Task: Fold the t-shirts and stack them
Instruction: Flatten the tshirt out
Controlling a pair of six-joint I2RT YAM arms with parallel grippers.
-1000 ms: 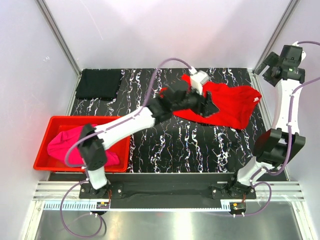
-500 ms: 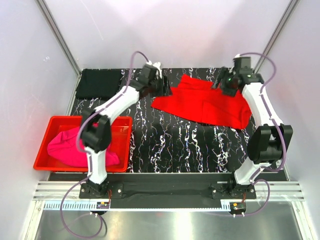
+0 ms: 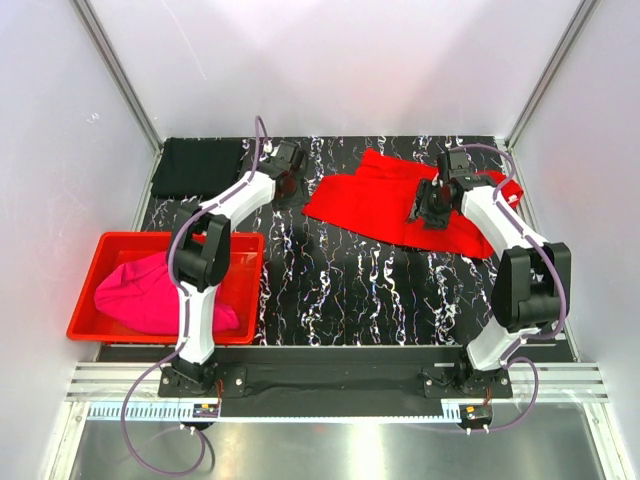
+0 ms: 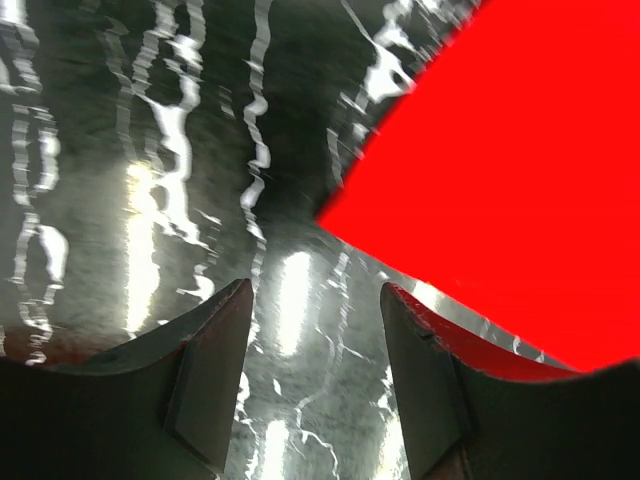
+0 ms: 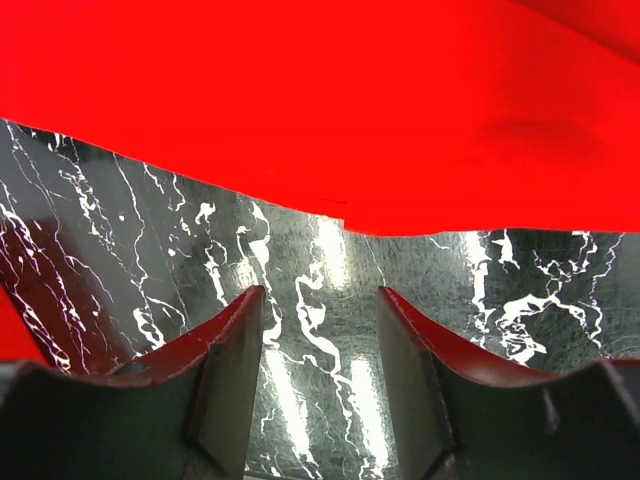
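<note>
Red t-shirt (image 3: 372, 205) edges face left gripper (image 4: 315, 300) and right gripper (image 5: 320, 300), both parted, empty.

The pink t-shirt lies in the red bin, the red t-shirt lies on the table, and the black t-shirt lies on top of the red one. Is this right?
Not quite. The top external view shows the black t-shirt alone at the far left corner of the table, apart from the red t-shirt. The pink t-shirt in the red bin is right.
</note>
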